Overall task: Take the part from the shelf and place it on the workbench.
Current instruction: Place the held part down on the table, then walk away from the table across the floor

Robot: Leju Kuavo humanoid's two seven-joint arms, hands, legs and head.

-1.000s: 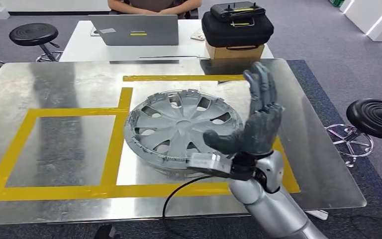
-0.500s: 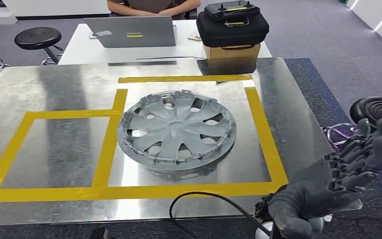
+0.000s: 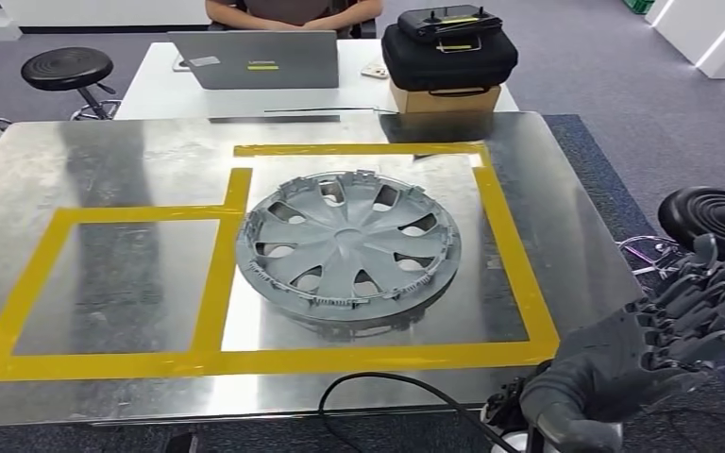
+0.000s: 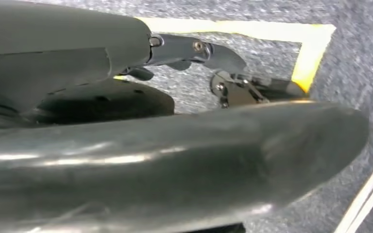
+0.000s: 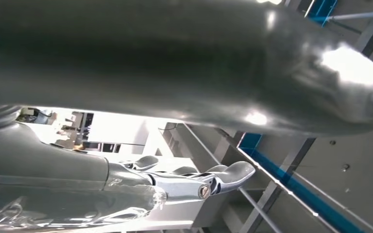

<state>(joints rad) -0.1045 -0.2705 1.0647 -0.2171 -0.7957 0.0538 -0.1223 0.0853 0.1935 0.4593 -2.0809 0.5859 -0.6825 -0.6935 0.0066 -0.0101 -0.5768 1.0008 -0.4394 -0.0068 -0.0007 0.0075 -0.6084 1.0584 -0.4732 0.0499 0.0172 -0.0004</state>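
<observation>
Head view: only readable writing was "Lenovo" on the laptop lid; laptop (image 3: 255,58) lid carried a small yellow-green label and a white sticker, both too small to read. Black case (image 3: 449,57) sat on a cardboard box (image 3: 444,96), with a black controller (image 3: 449,22) bearing a yellow strip on top, text illegible.

Part, a grey wheel cover (image 3: 347,243), lay flat on the shiny metal tabletop (image 3: 104,170), inside the right-hand square of yellow tape (image 3: 222,274). Nothing touched it. Left tape square held nothing.

Right robot hand (image 3: 647,354) hung off the tabletop's near right corner, well apart from the part, palm up-ish, fingers apart and lightly curled, holding nothing. Black cable (image 3: 387,387) looped over the near edge beside it.

Room: blue-grey carpet, white desk (image 3: 151,90) behind the tabletop, a person's arms (image 3: 293,11) cut off at the top edge, black stools (image 3: 66,68) at far left and at right.

Left wrist view: left robot hand (image 4: 175,141) blurred and very close, one finger extended over grey carpet and yellow floor tape; nothing seen in it, grip state hard to make out. Right wrist view: thumb and fingers spread against ceiling and blue beams, mostly blur.
</observation>
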